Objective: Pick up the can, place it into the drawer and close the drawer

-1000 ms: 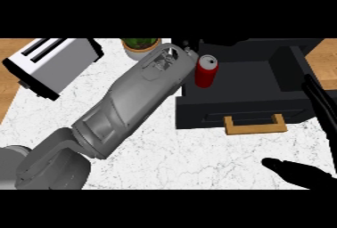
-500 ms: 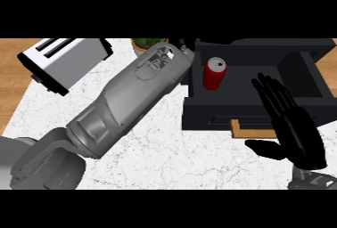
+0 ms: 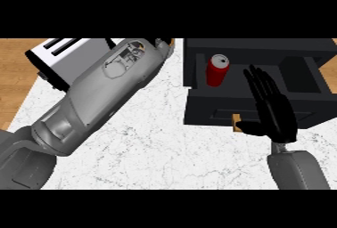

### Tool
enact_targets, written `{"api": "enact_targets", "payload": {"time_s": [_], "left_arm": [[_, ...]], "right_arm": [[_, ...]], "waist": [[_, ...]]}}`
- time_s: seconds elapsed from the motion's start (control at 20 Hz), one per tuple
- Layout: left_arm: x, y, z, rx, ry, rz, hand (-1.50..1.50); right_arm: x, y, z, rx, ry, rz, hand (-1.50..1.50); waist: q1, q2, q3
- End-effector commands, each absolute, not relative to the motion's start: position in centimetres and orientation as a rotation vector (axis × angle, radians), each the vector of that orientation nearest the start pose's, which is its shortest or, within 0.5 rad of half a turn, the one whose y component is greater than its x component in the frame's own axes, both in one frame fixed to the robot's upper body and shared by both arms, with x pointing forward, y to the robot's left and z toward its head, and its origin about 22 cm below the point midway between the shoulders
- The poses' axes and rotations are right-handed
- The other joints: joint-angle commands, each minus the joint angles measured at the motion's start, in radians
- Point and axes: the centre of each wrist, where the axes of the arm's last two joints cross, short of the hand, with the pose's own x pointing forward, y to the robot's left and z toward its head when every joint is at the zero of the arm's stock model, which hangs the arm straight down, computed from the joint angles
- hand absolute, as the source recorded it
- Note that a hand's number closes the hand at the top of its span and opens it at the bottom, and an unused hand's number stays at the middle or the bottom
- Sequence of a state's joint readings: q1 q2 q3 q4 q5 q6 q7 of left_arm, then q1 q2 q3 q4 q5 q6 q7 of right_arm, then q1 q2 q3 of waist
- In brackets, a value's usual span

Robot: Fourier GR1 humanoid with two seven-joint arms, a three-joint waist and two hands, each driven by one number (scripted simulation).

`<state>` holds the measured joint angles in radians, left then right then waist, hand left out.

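Note:
The red can [image 3: 217, 70] stands upright at the left side of the open black drawer [image 3: 204, 111], and no hand touches it. My right hand [image 3: 271, 111] is open with straight fingers pointing up. It lies over the drawer's front, to the right of the can and a little nearer, and covers part of the wooden handle [image 3: 235, 123]. My left forearm [image 3: 99, 98] slants from the lower left to the top middle. Only a dark bit of the left hand [image 3: 161, 42] shows at the top edge, left of the drawer.
A silver toaster [image 3: 56, 55] sits at the upper left, partly behind my left forearm. The white marble counter [image 3: 164, 151] spreads below the drawer, with a wooden surface [image 3: 13, 89] along its left side.
My right hand has risen from the lower right edge to lie over the drawer's front. The left hand has drawn away from the can, which stays standing in the drawer.

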<state>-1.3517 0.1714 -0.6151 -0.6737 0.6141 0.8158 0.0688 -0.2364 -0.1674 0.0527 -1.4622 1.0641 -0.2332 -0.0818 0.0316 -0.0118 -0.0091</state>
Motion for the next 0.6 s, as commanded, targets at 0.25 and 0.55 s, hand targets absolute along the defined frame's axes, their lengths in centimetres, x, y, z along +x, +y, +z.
{"api": "enact_targets", "payload": {"time_s": [0.25, 0.55], "left_arm": [[42.1, 8.5, 21.6, 0.233, -1.769, -0.052, -1.5], [41.0, 8.8, 20.9, 0.238, -1.747, -0.058, -1.5]], "right_arm": [[33.8, -24.4, 0.5, -1.149, -1.61, 0.947, -1.5], [36.4, -22.6, -0.6, -1.236, -1.618, 0.971, -1.5]], "waist": [[0.024, 0.012, 0.01], [0.031, 0.019, 0.01]]}}
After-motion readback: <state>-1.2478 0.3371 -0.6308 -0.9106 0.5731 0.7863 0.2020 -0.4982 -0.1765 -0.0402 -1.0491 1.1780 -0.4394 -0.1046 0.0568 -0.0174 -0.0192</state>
